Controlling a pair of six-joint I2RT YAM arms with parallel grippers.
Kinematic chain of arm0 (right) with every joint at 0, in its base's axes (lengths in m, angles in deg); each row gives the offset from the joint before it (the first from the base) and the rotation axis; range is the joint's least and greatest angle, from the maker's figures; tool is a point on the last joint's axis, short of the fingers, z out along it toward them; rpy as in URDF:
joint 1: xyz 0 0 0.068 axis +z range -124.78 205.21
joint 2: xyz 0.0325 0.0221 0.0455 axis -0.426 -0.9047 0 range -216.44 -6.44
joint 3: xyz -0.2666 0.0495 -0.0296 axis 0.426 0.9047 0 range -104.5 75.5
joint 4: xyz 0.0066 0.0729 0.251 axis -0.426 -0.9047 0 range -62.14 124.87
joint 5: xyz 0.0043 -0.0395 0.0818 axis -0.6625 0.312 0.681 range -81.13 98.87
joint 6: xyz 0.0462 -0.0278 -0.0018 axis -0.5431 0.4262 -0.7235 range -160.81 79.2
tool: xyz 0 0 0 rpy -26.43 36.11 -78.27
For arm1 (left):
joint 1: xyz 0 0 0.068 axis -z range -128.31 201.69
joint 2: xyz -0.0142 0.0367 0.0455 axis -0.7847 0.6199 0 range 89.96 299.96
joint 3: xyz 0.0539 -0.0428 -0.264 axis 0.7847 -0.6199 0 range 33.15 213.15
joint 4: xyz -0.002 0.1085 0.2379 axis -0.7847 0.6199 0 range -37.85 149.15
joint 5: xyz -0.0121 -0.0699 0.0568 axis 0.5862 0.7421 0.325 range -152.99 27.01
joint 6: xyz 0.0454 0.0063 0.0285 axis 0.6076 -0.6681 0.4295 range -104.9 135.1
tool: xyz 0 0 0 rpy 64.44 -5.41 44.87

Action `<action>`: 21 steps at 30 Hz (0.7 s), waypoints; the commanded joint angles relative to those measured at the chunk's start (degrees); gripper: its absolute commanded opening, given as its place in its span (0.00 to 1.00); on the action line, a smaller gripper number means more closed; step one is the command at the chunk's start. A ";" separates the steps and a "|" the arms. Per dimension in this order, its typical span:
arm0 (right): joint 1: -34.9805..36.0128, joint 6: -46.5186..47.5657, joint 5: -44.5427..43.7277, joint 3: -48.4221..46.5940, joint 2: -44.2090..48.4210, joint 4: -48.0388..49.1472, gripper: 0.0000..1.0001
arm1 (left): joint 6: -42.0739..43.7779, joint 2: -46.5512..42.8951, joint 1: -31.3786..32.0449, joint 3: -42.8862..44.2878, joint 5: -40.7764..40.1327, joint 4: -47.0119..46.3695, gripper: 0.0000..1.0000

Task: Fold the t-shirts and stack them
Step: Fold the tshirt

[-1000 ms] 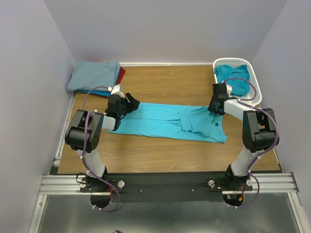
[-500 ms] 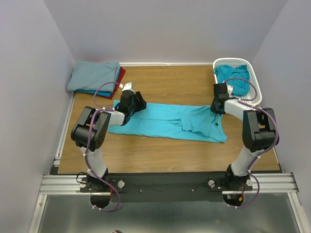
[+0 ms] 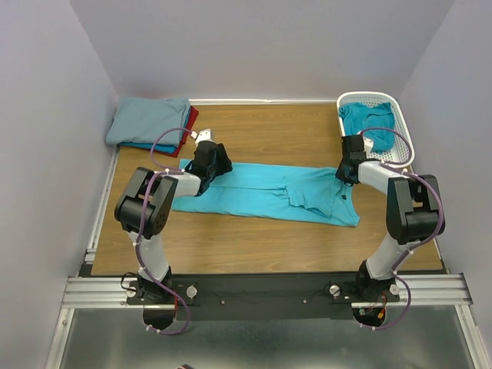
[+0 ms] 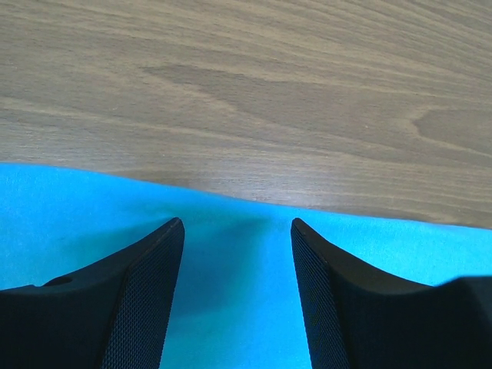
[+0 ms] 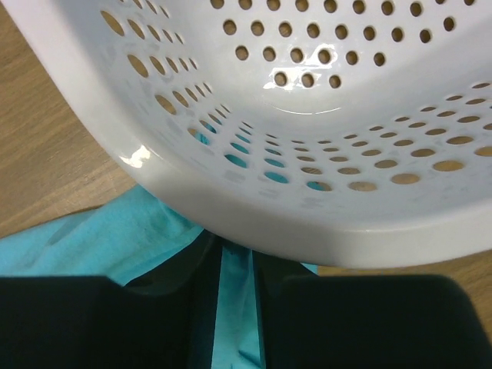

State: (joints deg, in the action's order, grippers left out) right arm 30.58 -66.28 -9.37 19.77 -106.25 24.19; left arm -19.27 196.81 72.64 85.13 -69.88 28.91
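Observation:
A bright turquoise t-shirt (image 3: 261, 192) lies in a long flat strip across the middle of the table. My left gripper (image 3: 217, 163) hovers low over its far left edge. In the left wrist view the left gripper (image 4: 236, 224) is open, with turquoise cloth (image 4: 77, 207) under it and bare wood just beyond the hem. My right gripper (image 3: 347, 175) is at the shirt's far right corner, close to the white basket (image 3: 405, 150). In the right wrist view the right gripper (image 5: 234, 252) stands narrow with a fold of the turquoise cloth (image 5: 92, 238) pinched between the jaws.
A folded stack sits at the back left: a grey-blue tee (image 3: 150, 119) on top, a red one (image 3: 191, 117) and a blue one (image 3: 157, 146) beneath. The basket holds a deeper teal tee (image 3: 369, 123). Its perforated wall (image 5: 307, 92) hangs right over my right fingers.
The left gripper has slid right and farther along the shirt's far edge, still open. The right gripper has narrowed onto the shirt's corner and shifted slightly toward the basket.

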 commanded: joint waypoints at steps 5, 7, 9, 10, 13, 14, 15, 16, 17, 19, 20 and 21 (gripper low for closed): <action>-0.88 -0.01 1.18 1.76 4.62 -1.80 0.57 | 2.29 -4.52 1.28 -0.04 -5.41 4.26 0.67; -0.27 -0.01 3.82 1.93 5.67 -1.80 0.61 | 3.34 -6.90 1.64 -0.04 -6.46 4.87 0.67; 0.69 -0.28 4.09 2.37 7.25 -1.80 0.67 | 4.04 -10.07 2.33 -0.48 -7.51 5.05 0.67; 1.92 -0.45 4.26 2.55 7.78 -1.98 0.70 | 4.83 -10.95 2.60 -0.74 -7.78 4.96 0.67; 4.64 -1.33 5.67 3.51 9.89 -1.98 0.74 | 5.98 -12.54 4.53 -2.85 -7.35 3.30 0.68; 5.44 -1.94 6.28 3.87 10.59 -1.98 0.74 | 6.07 -12.28 5.06 -3.20 -6.47 2.77 0.68; 7.18 -2.21 6.46 4.04 10.86 -1.98 0.74 | 6.07 -11.76 5.94 -3.47 -6.20 2.16 0.68; 8.07 -2.47 6.90 4.13 11.13 -1.89 0.74 | 5.63 -10.97 6.21 -3.56 -6.11 1.98 0.68; 8.69 -2.91 8.38 4.13 11.13 -1.98 0.74 | 5.46 -9.48 6.47 -3.91 -5.59 1.37 0.68; 10.27 -3.18 10.14 3.96 10.43 -1.89 0.74 | 5.02 -8.15 6.82 -4.26 -4.54 0.40 0.68; 10.45 -3.27 11.37 3.70 9.99 -1.89 0.74 | 4.58 -7.10 7.08 -4.61 -3.75 -0.48 0.68; 10.72 -3.27 11.82 3.61 9.29 -1.89 0.74 | 4.40 -6.83 7.17 -4.87 -3.65 -0.83 0.68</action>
State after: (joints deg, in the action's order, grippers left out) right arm 40.29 -68.18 -1.63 22.66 -96.02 22.94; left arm -14.75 187.21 79.37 82.29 -74.60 30.07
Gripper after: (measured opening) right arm 0.743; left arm 0.677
